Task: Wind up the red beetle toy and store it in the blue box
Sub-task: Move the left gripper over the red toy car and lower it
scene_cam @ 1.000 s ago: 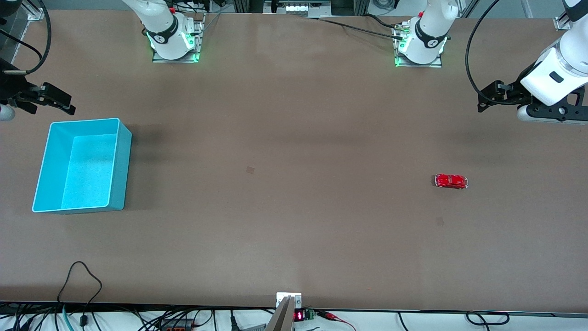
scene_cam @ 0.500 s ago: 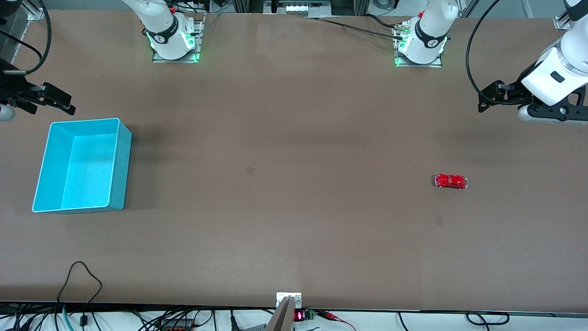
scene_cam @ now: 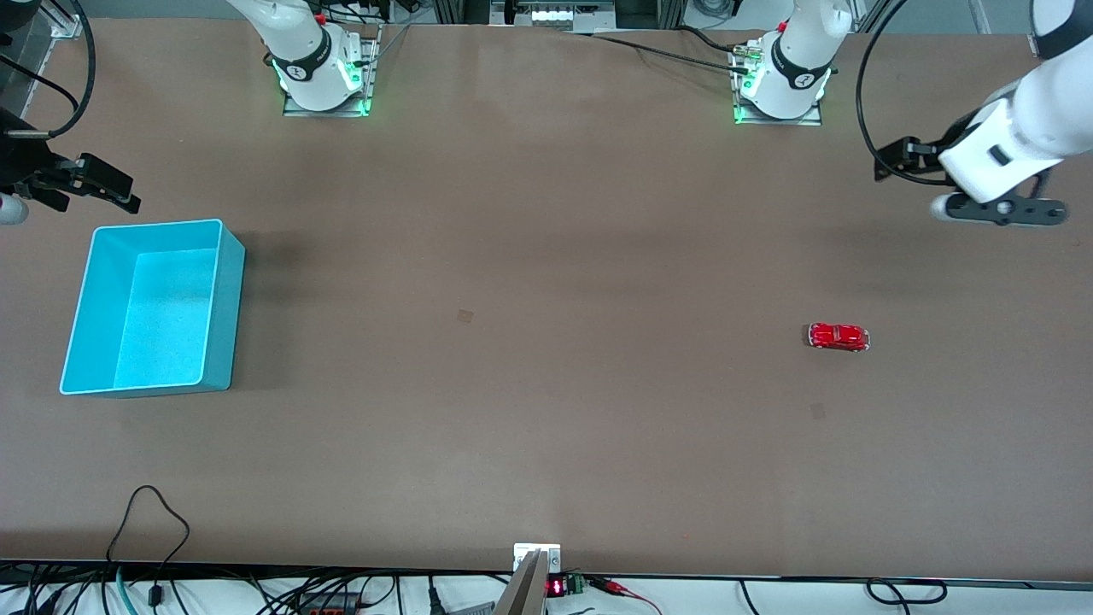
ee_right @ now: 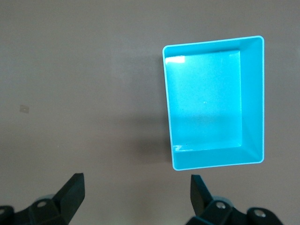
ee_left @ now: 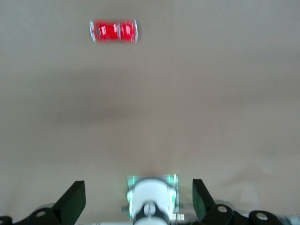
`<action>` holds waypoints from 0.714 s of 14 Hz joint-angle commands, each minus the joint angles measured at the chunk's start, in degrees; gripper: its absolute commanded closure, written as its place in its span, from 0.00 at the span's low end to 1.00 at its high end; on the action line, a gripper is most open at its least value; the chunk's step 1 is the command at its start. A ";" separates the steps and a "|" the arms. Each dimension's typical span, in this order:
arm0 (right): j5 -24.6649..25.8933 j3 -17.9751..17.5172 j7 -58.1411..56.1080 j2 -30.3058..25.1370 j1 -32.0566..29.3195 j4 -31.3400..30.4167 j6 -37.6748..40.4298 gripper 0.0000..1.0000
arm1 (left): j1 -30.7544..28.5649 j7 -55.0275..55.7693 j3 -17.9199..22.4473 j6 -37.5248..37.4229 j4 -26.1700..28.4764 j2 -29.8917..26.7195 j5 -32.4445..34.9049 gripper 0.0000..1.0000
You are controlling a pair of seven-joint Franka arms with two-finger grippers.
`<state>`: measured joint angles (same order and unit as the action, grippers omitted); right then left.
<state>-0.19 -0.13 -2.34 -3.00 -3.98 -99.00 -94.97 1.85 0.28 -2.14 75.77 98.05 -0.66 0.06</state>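
The red beetle toy [scene_cam: 838, 336] stands alone on the brown table toward the left arm's end; it also shows, blurred, in the left wrist view [ee_left: 114, 31]. The blue box [scene_cam: 102, 282] sits empty toward the right arm's end, and shows in the right wrist view [ee_right: 213, 101]. My left gripper [scene_cam: 892, 160] is open and empty, up in the air over bare table between its base and the toy. My right gripper [scene_cam: 107, 188] is open and empty, over the table just beside the box's rim on the base side.
The two arm bases [scene_cam: 323, 77] [scene_cam: 781, 85] stand along the table's edge farthest from the front camera. Cables [scene_cam: 145, 512] and a small display [scene_cam: 555, 586] lie along the nearest edge. A small mark [scene_cam: 464, 315] is on the mid-table.
My left gripper and wrist have shifted a little toward the bases and toward the table's middle. The right arm, the toy and the box have not moved.
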 commanded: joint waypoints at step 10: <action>0.10 0.04 0.23 -0.60 0.46 0.12 0.75 0.00 | -6.07 -51.21 -0.05 29.82 17.25 4.86 4.15 0.00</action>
<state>-0.19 -0.13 -2.34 -3.00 -3.66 -99.00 -94.95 -4.30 -42.99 -1.75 97.97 112.43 3.39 2.12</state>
